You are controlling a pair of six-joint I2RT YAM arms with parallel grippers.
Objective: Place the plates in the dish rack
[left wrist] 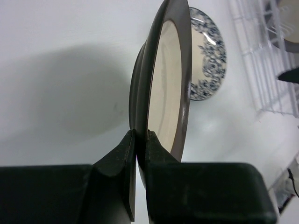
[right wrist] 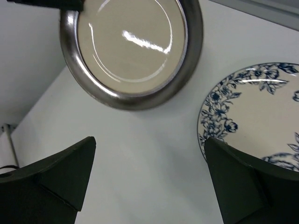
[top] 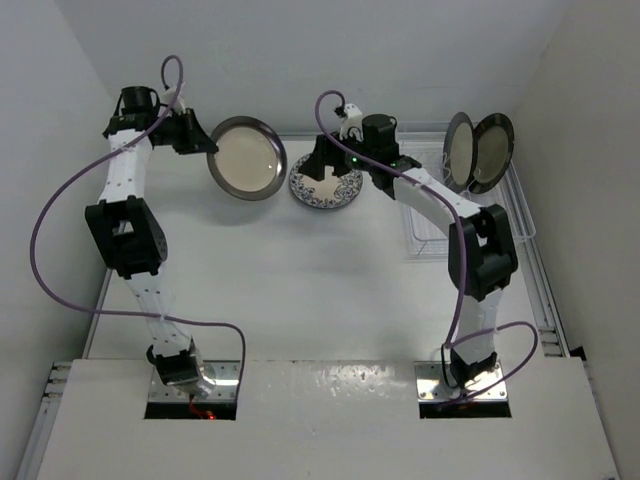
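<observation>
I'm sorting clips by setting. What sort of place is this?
Probably a robot lab cell, not a kitchen: white table boxed in by plain walls, left arm and right arm bolted at its near edge, a wire dish rack.

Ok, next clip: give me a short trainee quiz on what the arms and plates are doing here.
1. True or false: the left gripper is shut on the rim of the grey-rimmed plate.
2. How many plates stand in the dish rack? A one, B two, C three.
3. Fill in: the open right gripper hovers at the ___ plate.
Key: 1 true; 2 B; 3 blue floral plate.
</observation>
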